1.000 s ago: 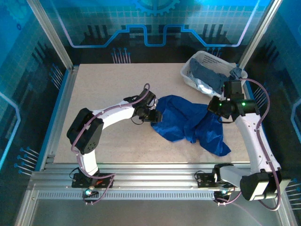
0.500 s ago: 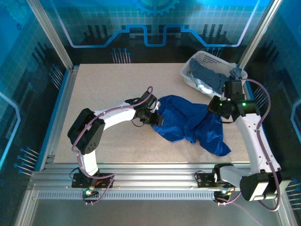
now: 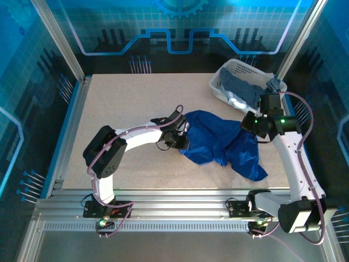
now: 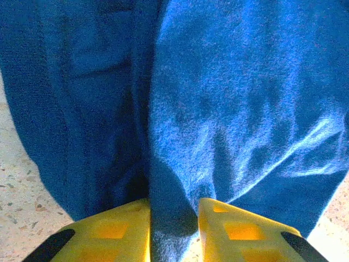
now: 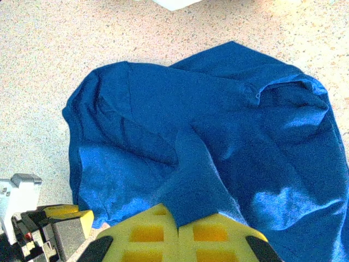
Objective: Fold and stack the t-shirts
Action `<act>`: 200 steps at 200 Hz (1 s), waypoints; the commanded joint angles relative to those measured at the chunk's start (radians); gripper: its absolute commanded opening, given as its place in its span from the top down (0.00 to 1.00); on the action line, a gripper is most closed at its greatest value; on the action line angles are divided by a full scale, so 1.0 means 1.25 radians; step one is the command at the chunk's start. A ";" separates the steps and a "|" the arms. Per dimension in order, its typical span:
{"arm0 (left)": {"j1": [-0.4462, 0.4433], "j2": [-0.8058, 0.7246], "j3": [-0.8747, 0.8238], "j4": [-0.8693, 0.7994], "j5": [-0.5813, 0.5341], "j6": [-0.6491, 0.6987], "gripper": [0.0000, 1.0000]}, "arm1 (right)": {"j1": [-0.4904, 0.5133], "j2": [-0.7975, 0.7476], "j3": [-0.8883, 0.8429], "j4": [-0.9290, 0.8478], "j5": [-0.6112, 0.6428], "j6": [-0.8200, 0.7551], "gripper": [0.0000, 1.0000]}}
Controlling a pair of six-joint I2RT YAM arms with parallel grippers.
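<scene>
A royal blue t-shirt (image 3: 218, 143) lies crumpled on the table, right of centre. My left gripper (image 3: 182, 140) is at its left edge. In the left wrist view its yellow fingers (image 4: 117, 229) stand apart and open, with a fold of the blue shirt (image 4: 229, 109) between them; the left gripper (image 4: 173, 206) rests low over the table. My right gripper (image 3: 251, 130) is over the shirt's right part. It is shut, and the right gripper (image 5: 179, 217) pinches a raised flap of the shirt (image 5: 218, 136). Duller grey-blue shirts (image 3: 245, 90) lie heaped in the basket.
The white lattice basket (image 3: 235, 67) stands at the back right corner, close behind my right arm. Bare speckled tabletop (image 3: 120, 103) spreads to the left and back. The left gripper's finger (image 5: 62, 217) shows at the shirt's edge in the right wrist view.
My left gripper has come down a little at the shirt's left edge. The right arm and its hold have stayed put.
</scene>
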 commanded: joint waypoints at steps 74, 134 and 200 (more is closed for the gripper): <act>-0.033 -0.068 0.018 -0.049 -0.092 -0.047 1.00 | -0.019 -0.024 -0.018 -0.006 -0.013 0.005 1.00; 0.026 -0.176 0.119 -0.179 -0.030 -0.197 1.00 | -0.027 -0.010 0.037 0.000 0.004 0.002 1.00; 0.132 -0.252 0.109 -0.256 0.028 -0.221 1.00 | -0.016 0.038 0.105 0.024 -0.030 -0.004 1.00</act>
